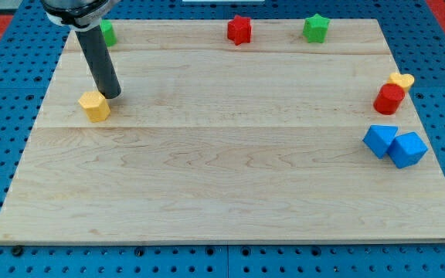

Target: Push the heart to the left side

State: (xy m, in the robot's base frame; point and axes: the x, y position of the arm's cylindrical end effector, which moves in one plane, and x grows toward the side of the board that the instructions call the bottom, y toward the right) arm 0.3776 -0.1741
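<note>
A yellow heart-shaped block (402, 79) lies near the board's right edge, touching a red cylinder (388, 100) just below and left of it. My tip (113, 95) is far away at the view's left. It stands just right of and slightly above a yellow hexagon-like block (94, 106), close to it or touching it. The dark rod rises from the tip toward the top left corner.
A green block (108, 32) sits at the top left, partly hidden by the rod. A red star (239, 29) and a green star (315, 28) lie along the top edge. Two blue blocks (380, 140) (408, 149) touch each other at the right. The wooden board (222, 177) rests on a blue pegboard.
</note>
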